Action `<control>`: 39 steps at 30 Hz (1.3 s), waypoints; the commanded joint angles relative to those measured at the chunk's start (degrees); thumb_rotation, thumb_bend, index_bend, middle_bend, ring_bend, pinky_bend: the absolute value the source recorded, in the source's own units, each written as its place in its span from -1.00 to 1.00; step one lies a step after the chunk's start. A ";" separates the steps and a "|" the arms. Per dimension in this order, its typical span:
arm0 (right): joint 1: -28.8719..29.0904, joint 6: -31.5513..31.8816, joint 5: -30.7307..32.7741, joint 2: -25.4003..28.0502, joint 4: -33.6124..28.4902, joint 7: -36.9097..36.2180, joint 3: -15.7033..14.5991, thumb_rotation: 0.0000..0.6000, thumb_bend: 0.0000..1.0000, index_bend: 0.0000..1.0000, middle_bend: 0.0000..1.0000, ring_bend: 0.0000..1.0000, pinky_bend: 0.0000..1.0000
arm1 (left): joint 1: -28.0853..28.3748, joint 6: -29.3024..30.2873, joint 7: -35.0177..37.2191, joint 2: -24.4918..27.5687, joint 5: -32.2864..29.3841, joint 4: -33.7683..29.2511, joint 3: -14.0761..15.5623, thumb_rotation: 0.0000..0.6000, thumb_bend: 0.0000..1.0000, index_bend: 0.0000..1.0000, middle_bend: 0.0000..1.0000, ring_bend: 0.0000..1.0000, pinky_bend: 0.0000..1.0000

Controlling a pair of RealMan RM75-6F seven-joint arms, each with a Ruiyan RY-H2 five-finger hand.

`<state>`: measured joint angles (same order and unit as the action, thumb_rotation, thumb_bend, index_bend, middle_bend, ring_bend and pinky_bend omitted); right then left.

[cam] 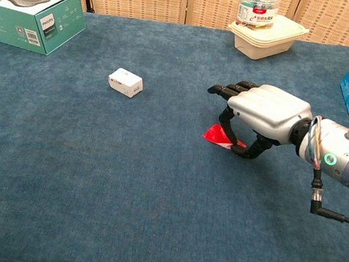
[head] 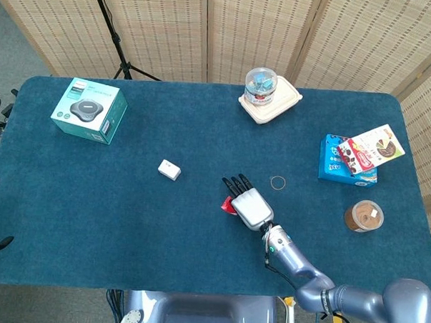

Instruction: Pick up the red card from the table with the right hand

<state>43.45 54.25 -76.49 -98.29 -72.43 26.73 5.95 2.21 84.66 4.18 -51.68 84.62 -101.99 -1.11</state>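
The red card (cam: 216, 135) shows as a small red corner under my right hand (cam: 265, 112), near the table's middle. A dark finger comes down on it from above and the thumb curls in beneath, so the hand pinches the card with its left edge tipped up off the cloth. From the head view only a sliver of the red card (head: 228, 204) peeks out left of the right hand (head: 248, 204), whose fingers point toward the far edge. Only the left hand's fingertips appear, at the left edge of the head view.
A small white box (cam: 125, 83) lies left of the hand, and a green box (cam: 31, 7) sits at the far left. A clear jar (head: 261, 85) on a beige container (head: 275, 107) stands at the back. A thin ring (head: 277, 182), a blue box (head: 344, 166) and a brown jar (head: 362, 216) are to the right.
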 commanded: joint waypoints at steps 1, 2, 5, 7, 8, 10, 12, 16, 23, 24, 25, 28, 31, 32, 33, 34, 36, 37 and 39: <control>-0.08 0.50 -0.31 -0.22 0.36 -0.19 0.11 1.00 0.43 0.29 -1.00 -1.00 -1.00 | -0.02 0.01 0.03 0.01 0.01 0.00 0.02 1.00 -1.00 -1.00 -1.00 -1.00 -1.00; -0.11 0.70 -0.42 -0.30 0.49 -0.30 0.15 1.00 0.43 0.29 -1.00 -1.00 -1.00 | -0.02 0.03 0.04 0.01 0.06 0.00 0.03 1.00 -1.00 -1.00 -1.00 -1.00 -1.00; -0.25 1.63 -1.04 -0.60 0.99 -0.75 0.27 1.00 0.43 0.29 -1.00 -1.00 -1.00 | -0.04 0.07 0.03 -0.01 0.09 0.03 0.04 1.00 -1.00 -1.00 -1.00 -1.00 -1.00; -0.29 1.99 -1.38 -0.73 1.30 -1.01 0.29 1.00 0.44 0.29 -1.00 -1.00 -1.00 | -0.03 0.03 0.05 0.00 0.07 0.01 0.03 1.00 -1.00 -1.00 -1.00 -1.00 -1.00; -0.31 2.24 -1.54 -0.80 1.42 -1.15 0.36 1.00 0.44 0.30 -1.00 -1.00 -1.00 | -0.02 0.04 0.05 0.01 0.05 0.01 0.01 1.00 -1.00 -1.00 -1.00 -1.00 -1.00; -0.34 2.59 -1.78 -0.94 1.64 -1.36 0.46 1.00 0.44 0.30 -1.00 -1.00 -1.00 | -0.02 0.04 0.06 0.00 0.05 0.02 0.01 1.00 -1.00 -1.00 -1.00 -1.00 -1.00; -0.38 3.14 -2.16 -1.16 1.99 -1.61 0.56 1.00 0.44 0.30 -0.99 -1.00 -1.00 | -0.02 0.02 0.08 0.01 0.03 0.03 0.02 1.00 -1.00 -1.00 -1.00 -1.00 -1.00; -0.47 4.18 -2.91 -1.78 2.96 -2.39 0.76 1.00 0.44 0.31 -0.99 -1.00 -1.00 | -0.03 0.06 0.19 0.04 0.05 0.04 0.01 1.00 -1.00 -1.00 -1.00 -1.00 -1.00; -0.64 6.25 -3.90 -3.48 5.43 -3.34 1.38 1.00 0.46 0.31 -0.98 -1.00 -1.00 | -0.07 0.11 0.36 0.07 0.14 0.11 0.04 1.00 -1.00 -1.00 -1.00 -1.00 -1.00; -0.62 6.32 -3.95 -3.67 5.79 -3.52 1.46 1.00 0.46 0.31 -0.98 -1.00 -1.00 | -0.08 0.12 0.38 0.07 0.16 0.11 0.05 1.00 -1.00 -1.00 -1.00 -1.00 -1.00; -0.59 6.39 -3.99 -3.84 6.13 -3.67 1.55 1.00 0.46 0.32 -0.98 -1.00 -1.00 | -0.08 0.13 0.38 0.07 0.17 0.12 0.04 1.00 -1.00 -1.00 -1.00 -1.00 -1.00; -0.56 6.92 -4.15 -4.30 7.03 -4.06 1.94 1.00 0.46 0.32 -0.98 -1.00 -1.00 | -0.04 0.06 0.38 0.05 0.08 0.14 0.01 1.00 -1.00 -1.00 -1.00 -1.00 -1.00; -0.54 7.66 -4.38 -4.77 7.92 -4.59 2.40 1.00 0.46 0.32 -0.98 -1.00 -1.00 | -0.02 0.01 0.38 0.06 0.01 0.13 -0.01 1.00 -1.00 -1.00 -1.00 -1.00 -1.00; -0.53 7.95 -4.48 -4.90 8.19 -4.72 2.56 1.00 0.47 0.32 -0.98 -1.00 -1.00 | -0.02 0.02 0.37 0.06 -0.01 0.12 -0.03 1.00 -1.00 -1.00 -1.00 -1.00 -1.00; -0.52 8.12 -4.53 -4.99 8.37 -4.83 2.68 1.00 0.47 0.33 -0.98 -1.00 -1.00 | -0.02 0.01 0.37 0.06 -0.03 0.11 -0.03 1.00 -1.00 -1.00 -1.00 -1.00 -1.00; -0.52 8.36 -4.56 -5.12 8.62 -5.00 2.85 1.00 0.48 0.33 -0.98 -1.00 -1.00 | -0.02 -0.01 0.39 0.06 -0.03 0.10 -0.02 1.00 -1.00 -1.00 -1.00 -1.00 -1.00; -0.49 8.83 -4.56 -5.31 9.10 -5.10 3.26 1.00 0.50 0.33 -0.98 -1.00 -1.00 | -0.03 0.02 0.35 0.05 -0.03 0.09 -0.02 1.00 -1.00 -1.00 -1.00 -1.00 -1.00; -0.45 9.16 -4.55 -5.43 9.40 -5.03 3.54 1.00 0.50 0.33 -0.98 -1.00 -1.00 | -0.03 0.03 0.30 0.03 -0.03 0.09 -0.02 1.00 -1.00 -1.00 -1.00 -1.00 -1.00; -0.38 9.54 -4.43 -5.64 9.80 -5.24 4.04 1.00 0.51 0.33 -0.98 -1.00 -1.00 | -0.02 0.00 0.23 0.01 0.04 0.06 0.02 1.00 -1.00 -1.00 -1.00 -1.00 -1.00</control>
<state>43.03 63.68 -80.97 -103.83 -62.73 21.58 9.84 2.19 84.67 4.41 -51.67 84.65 -101.92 -1.10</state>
